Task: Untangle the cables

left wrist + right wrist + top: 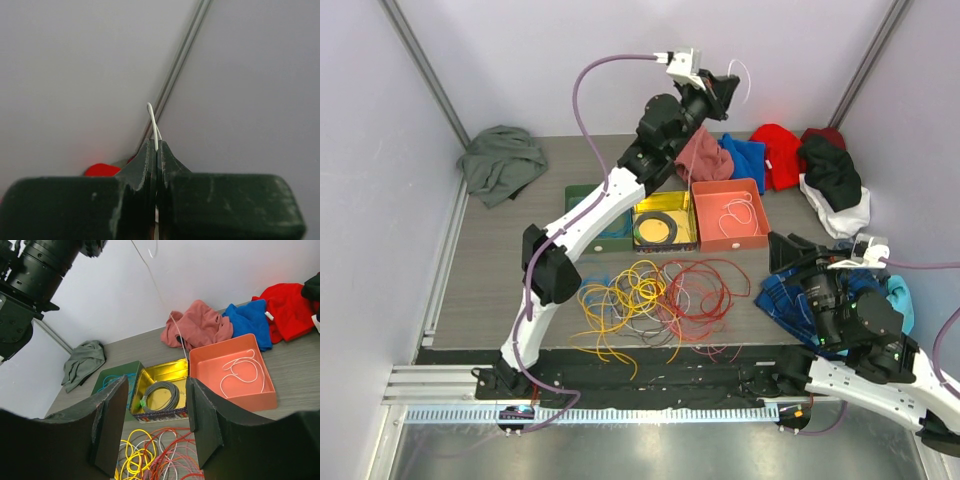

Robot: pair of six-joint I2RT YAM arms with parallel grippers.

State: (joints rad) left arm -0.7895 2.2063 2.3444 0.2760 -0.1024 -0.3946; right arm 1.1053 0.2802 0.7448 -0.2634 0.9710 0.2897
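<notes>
Left gripper [157, 150]: raised high against the back wall, fingers pressed together on a white cable [151, 116], which shows as a short loop above the tips. A thin strand drops from it toward the trays. Salmon tray [235, 401]: contains white loops [738, 212]. Yellow tray [167, 371], just beside it: contains a grey coil [162, 392]. Green tray [114, 371], next along: contains a blue cable [116, 381]. Remaining cables [650, 298], yellow, orange, red and white, lie tangled on the table [500, 260] in front of the trays. Right gripper [155, 427]: fingers spread, holding nothing, well above the table at the right and facing the trays.
</notes>
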